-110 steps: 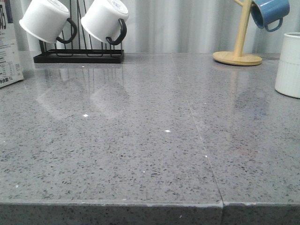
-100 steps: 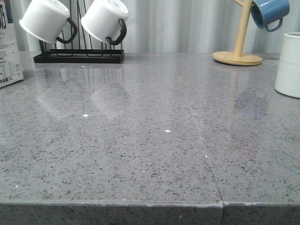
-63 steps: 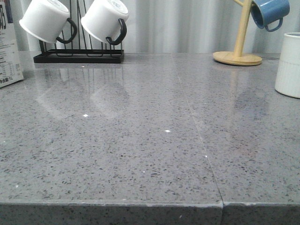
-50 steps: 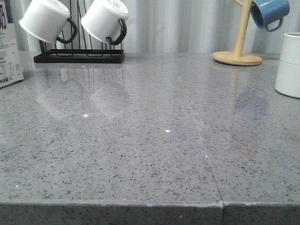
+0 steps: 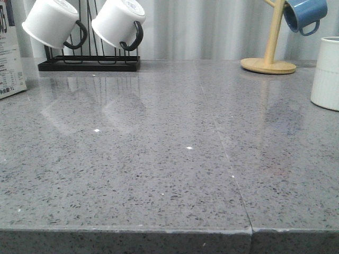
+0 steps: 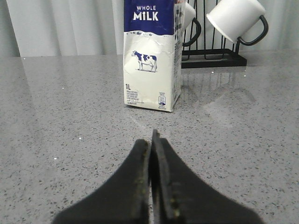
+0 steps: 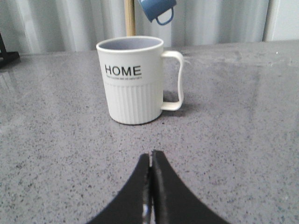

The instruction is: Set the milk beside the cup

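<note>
Milk (image 6: 152,56) stands upright on the grey counter (image 5: 159,159) at its far left; the front view cuts it off at the left edge, showing only a strip of fine print (image 5: 10,58), and the left wrist view crops its top above the words WHOLE MILK. It stands apart from the left gripper (image 6: 152,140), straight beyond the fingertips with bare counter between; that gripper's jaws are pressed together and hold nothing. Just behind and right of the milk is a black rack (image 5: 89,62) with two white mugs (image 5: 50,22), one partly hidden by the carton in the wrist view. The cup (image 7: 135,79) sits at the far right, well apart from the milk, half cut off in the front view (image 5: 326,71), handle facing right. The right gripper (image 7: 150,161) points at it, jaws together, empty. Behind the cup a wooden stand (image 5: 269,63) carries a blue mug (image 5: 304,13), cropped at the top.
</note>
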